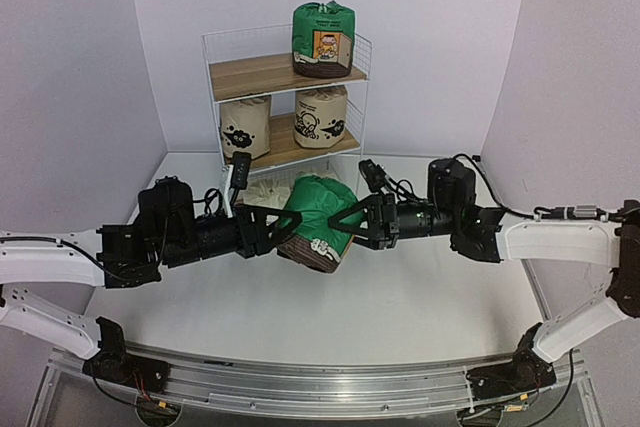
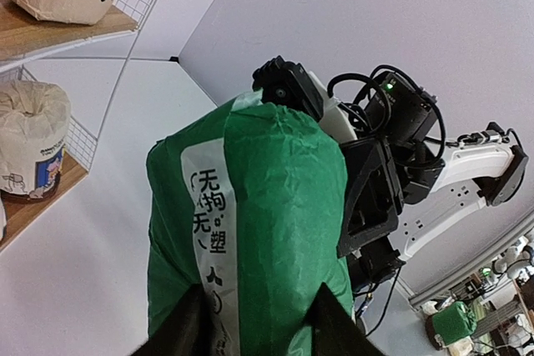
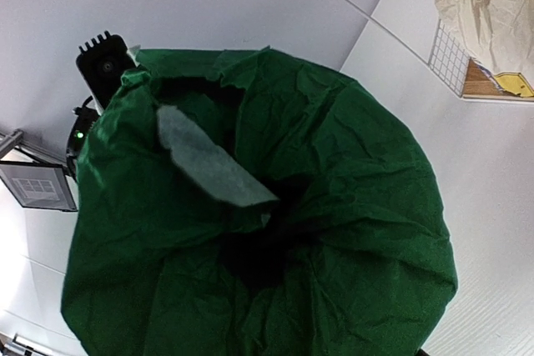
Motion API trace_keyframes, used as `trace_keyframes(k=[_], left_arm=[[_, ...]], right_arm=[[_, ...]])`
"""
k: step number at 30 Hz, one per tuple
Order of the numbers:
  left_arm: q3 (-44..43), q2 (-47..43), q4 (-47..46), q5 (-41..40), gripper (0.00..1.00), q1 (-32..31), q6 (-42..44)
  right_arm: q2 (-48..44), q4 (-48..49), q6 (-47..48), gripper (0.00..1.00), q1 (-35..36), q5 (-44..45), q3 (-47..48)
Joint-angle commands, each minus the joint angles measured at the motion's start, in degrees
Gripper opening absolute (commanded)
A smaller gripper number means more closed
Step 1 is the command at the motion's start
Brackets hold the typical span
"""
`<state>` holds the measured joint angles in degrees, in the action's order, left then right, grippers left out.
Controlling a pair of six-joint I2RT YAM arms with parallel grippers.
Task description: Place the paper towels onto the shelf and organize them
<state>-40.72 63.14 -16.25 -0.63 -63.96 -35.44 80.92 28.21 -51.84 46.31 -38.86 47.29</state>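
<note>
Green roll (image 1: 320, 215) of paper towels in crinkled wrap, lying tilted between the two grippers above the table (image 1: 400, 317); its lower edge clears the surface. Left gripper (image 2: 259, 289): fingers partly open at the roll's flat end. Right gripper (image 1: 352, 222): set against the opposite, gathered end; its own camera shows only green folds and a loose paper tab, no fingers, so pinching or merely pressing cannot be told. Handling, as judged: light, plump, soft; wrap likely slick and apt to crease or tear; best taken across the firm body, not by the gathered top. Beyond the grippers, shelf (image 1: 250, 75): second green roll (image 1: 323, 37) on the top board; beige roll (image 1: 245, 127) and second beige roll (image 1: 320, 117) on the board below. Pale bundles (image 1: 265, 190) just behind the left gripper, low by the shelf, are largely hidden; the lowest board is mostly blocked by the arms.
</note>
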Motion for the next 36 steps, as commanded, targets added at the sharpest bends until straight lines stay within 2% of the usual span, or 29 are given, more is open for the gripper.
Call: trace_keyframes(k=[1, 4, 5, 6, 10, 15, 21, 23, 29, 36], left_arm=[[-4.9, -0.3, 4.1, -2.5, 0.65, -0.8, 0.2], [-5.5, -2.1, 7.5, -5.9, 0.87, -0.8, 0.5], [-5.8, -3.0, 9.0, -7.6, 0.97, -0.8, 0.5], [-6.1, -3.7, 10.5, -8.9, 0.99, -0.8, 0.5], [-7.2, -7.8, 17.5, -14.3, 1.00, -0.8, 0.3], [-6.1, -15.5, 28.8, -22.2, 1.00, -0.8, -0.8], [-5.0, -22.6, 44.7, -30.6, 1.00, -0.8, -8.7], [-4.6, -24.2, 47.4, -31.1, 0.99, -0.8, -10.3], [-4.4, -26.3, 50.6, -31.2, 1.00, -0.8, -12.1], [-2.0, -25.9, 47.3, -28.2, 1.00, -0.8, -11.3]], right_arm=[[-4.8, -11.9, 8.5, 0.20, 1.7, 8.1, 8.9], [-7.0, -18.7, 12.3, 0.17, 1.9, 13.4, 11.3], [-7.5, -20.4, 13.0, 0.16, 1.9, 14.5, 12.1], [-8.0, -22.3, 13.8, 0.16, 1.9, 15.3, 13.2], [-8.0, -32.5, 19.0, 0.16, 2.5, 20.6, 20.7], [-4.4, -44.9, 25.4, 0.17, 6.1, 30.6, 34.9], [3.5, -50.0, 30.4, 0.17, 8.7, 38.3, 52.0], [6.5, -50.7, 33.0, 0.17, 10.0, 39.9, 57.4], [16.4, -51.3, 39.5, 0.18, 10.9, 45.5, 72.3], [27.0, -50.8, 43.5, 0.19, 11.0, 49.7, 86.9]])
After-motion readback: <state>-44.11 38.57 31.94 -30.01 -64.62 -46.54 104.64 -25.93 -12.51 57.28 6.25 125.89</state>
